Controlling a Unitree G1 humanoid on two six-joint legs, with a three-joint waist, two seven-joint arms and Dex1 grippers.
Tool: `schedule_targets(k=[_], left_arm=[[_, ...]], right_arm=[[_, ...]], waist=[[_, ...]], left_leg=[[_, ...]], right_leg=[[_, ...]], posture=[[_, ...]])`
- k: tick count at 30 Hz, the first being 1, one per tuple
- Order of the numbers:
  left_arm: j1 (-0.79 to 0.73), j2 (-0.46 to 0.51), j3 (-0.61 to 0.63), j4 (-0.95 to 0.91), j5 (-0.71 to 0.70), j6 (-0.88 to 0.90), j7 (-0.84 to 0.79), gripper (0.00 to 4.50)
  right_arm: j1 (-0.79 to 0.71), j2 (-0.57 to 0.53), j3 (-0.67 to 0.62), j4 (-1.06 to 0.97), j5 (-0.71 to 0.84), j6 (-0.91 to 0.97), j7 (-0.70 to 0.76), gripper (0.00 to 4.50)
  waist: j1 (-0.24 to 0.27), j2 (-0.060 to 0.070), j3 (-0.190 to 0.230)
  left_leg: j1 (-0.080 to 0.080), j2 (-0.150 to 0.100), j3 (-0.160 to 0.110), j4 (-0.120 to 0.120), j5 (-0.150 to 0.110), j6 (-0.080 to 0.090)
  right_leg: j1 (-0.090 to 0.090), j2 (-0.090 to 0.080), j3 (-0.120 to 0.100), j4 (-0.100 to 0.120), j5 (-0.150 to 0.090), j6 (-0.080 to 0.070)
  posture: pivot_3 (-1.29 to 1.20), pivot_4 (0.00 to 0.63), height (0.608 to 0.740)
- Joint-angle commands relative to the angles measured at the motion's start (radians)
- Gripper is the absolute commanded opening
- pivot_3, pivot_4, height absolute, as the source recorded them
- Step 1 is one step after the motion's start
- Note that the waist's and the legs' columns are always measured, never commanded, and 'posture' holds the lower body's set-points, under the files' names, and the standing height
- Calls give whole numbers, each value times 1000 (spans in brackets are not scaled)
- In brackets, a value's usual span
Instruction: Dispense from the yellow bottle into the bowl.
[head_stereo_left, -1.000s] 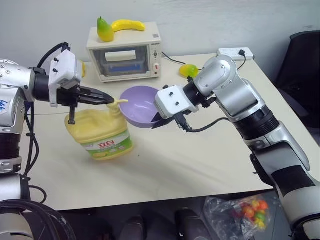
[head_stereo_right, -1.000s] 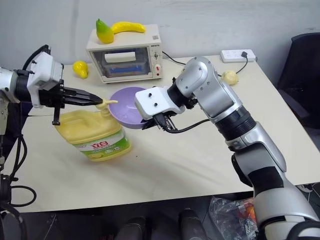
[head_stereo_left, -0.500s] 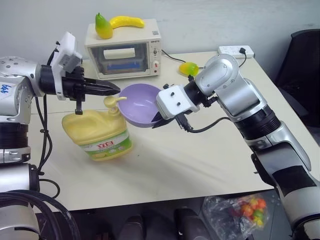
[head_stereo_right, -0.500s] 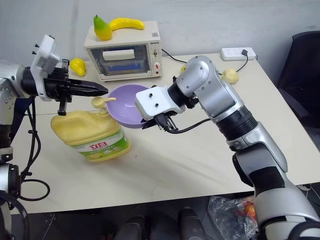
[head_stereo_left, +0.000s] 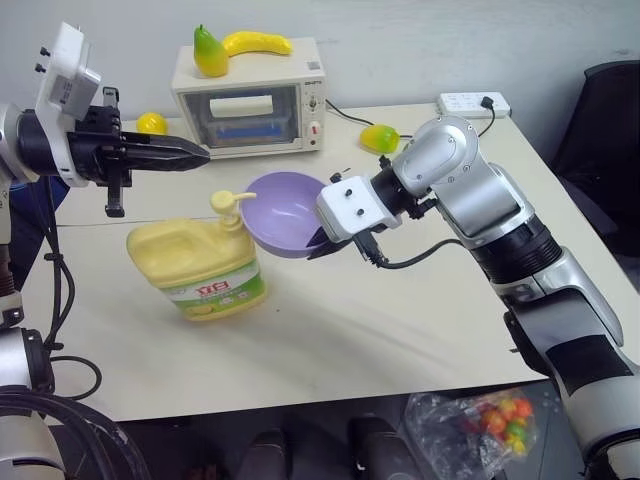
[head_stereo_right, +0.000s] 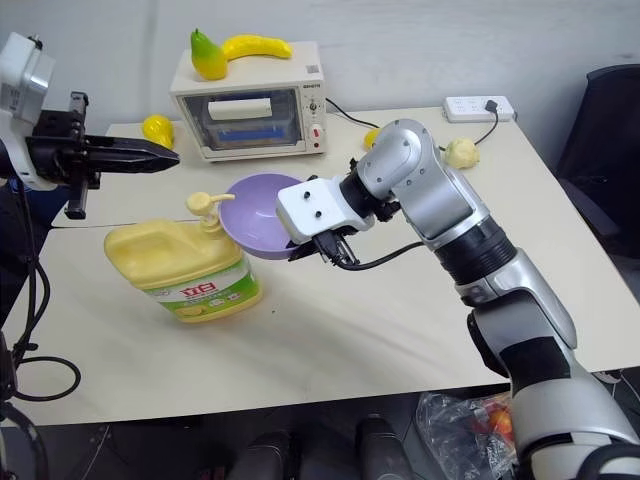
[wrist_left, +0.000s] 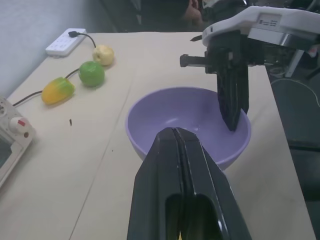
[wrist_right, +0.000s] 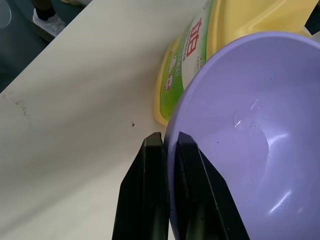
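Near the desk's (head_stereo_left: 330, 340) left edge, abt midway front to back, stands the yellow bottle (head_stereo_left: 198, 268), upright, pump top (head_stereo_left: 228, 203) w/ nozzle pointing right toward the bowl (head_stereo_left: 283, 210). Bowl is just right of the pump, tilted, its rim pinched by the right gripper (head_stereo_left: 322, 240): one finger inside the rim, one outside, jaws narrow & clamped on the bowl wall. Right wrist view shows the rim between the two black fingers (wrist_right: 145, 195), a small clear blob on the bowl's inner wall, and the bottle's green label just behind the bowl. Left gripper (head_stereo_left: 198, 153) hangs in the air above and left of the pump, apart from it, fingers pressed together, holding nothing, pointing right abt level. Toward the back edge sits a small white oven (head_stereo_left: 250, 98) w/ a toy pear (head_stereo_left: 209, 55) & toy banana (head_stereo_left: 257, 43) on top. Small yellow fruit (head_stereo_left: 151, 123) left of the oven; yellow-green fruit (head_stereo_left: 378, 137) to its right. White power strip (head_stereo_left: 473, 103) at the back right corner, cable running along the back. Bag of small coloured fruits (head_stereo_left: 485, 420) lies below the front edge, right side
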Motion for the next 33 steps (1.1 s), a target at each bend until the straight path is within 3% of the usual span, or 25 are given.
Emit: schedule_targets(k=[1,4,7,14,17,23,28,33], left_arm=[[1,25,48,-51,-48,30,-1,9],[17,36,58,-81,-81,67,-14,9],[15,36,67,-101,-121,126,-5,549],[38,37,66,-180,-158,132,2,2648],[51,35,69,-215,-177,139,-1,3497],[92,50,66,-286,-212,149,-14,3497],[123,62,64,-335,-227,145,-19,3497],[175,66,50,-369,-210,107,-28,3534]], right_arm=[[63,-39,-48,-71,-4,15,-31,0],[139,-87,-66,-107,-26,30,-73,0],[252,-167,-122,-166,-34,75,-124,0],[624,-373,-324,-293,-42,111,-273,0],[772,-412,-414,-294,-61,99,-369,0],[992,-432,-533,-252,-91,40,-510,0],[1014,-405,-528,-213,-84,6,-554,0],[983,-369,-483,-191,-85,-15,-558,1445]], waist=[[1,-2,1],[2,-2,1],[5,-3,2],[28,-4,2],[27,-4,2],[26,-4,3],[25,-4,3],[26,-5,3]], left_leg=[[0,0,0,0,0,0],[-1,0,0,0,0,0],[-1,0,0,0,0,0],[-1,0,0,0,-1,1],[0,0,1,0,-1,2],[2,0,5,0,-1,3],[3,0,7,0,-1,3],[4,1,7,0,-1,3]], right_leg=[[0,0,0,0,0,0],[0,0,0,0,0,0],[0,0,0,0,0,0],[1,0,1,-4,0,0],[2,1,1,-4,0,0],[2,2,3,-2,0,0],[2,2,5,-2,0,0],[3,3,6,-2,0,0]], posture=[[0,150,740],[0,150,740],[0,150,740],[0,150,740],[0,150,740],[0,150,740],[0,150,740],[0,150,740]])
